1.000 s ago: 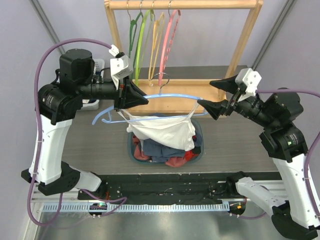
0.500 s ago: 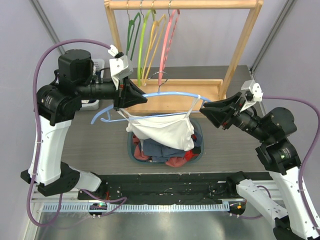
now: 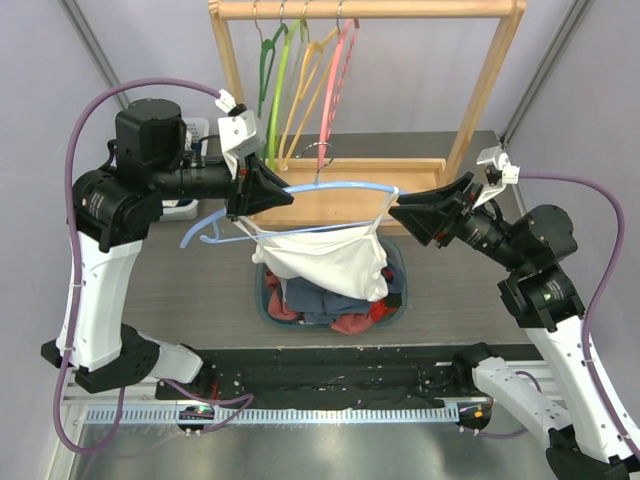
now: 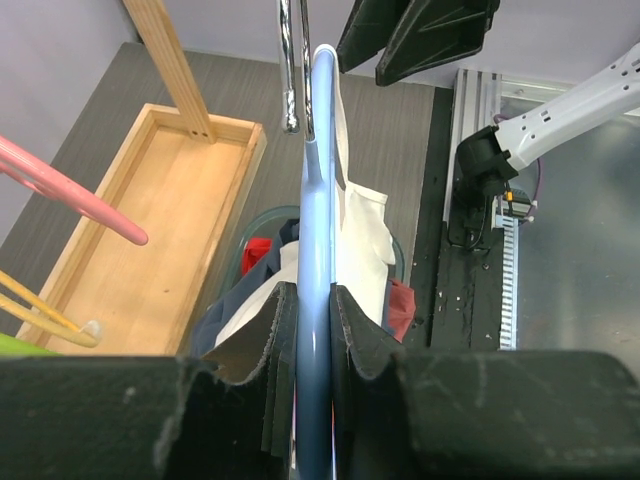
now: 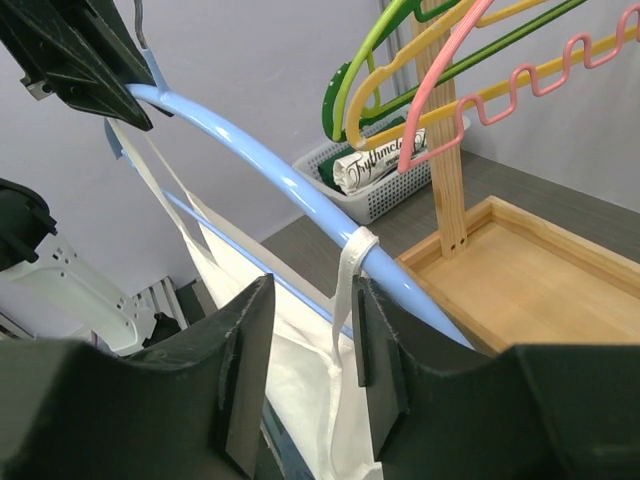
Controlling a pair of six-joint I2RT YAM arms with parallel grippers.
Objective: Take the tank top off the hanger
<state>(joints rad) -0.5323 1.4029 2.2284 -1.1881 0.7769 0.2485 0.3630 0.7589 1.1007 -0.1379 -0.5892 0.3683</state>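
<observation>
A white tank top (image 3: 330, 262) hangs by its straps from a light blue hanger (image 3: 340, 188) held in the air above the basket. My left gripper (image 3: 285, 195) is shut on the hanger's left arm; in the left wrist view the blue bar (image 4: 318, 300) is pinched between both pads. My right gripper (image 3: 398, 213) is at the hanger's right end. In the right wrist view its jaws (image 5: 312, 340) stand open around the right strap (image 5: 345, 290), which loops over the blue bar (image 5: 270, 160) and lies close to the right-hand finger.
A basket (image 3: 262, 300) of blue and red clothes sits under the tank top. Behind stands a wooden rack (image 3: 365, 9) with green, yellow and pink hangers (image 3: 300, 70) over a wooden tray (image 3: 420, 170). A small white crate (image 5: 380, 180) sits at the back left.
My right gripper has swung left and in to the hanger's right end, and its jaws have narrowed around the strap. The left arm and hanger have stayed put.
</observation>
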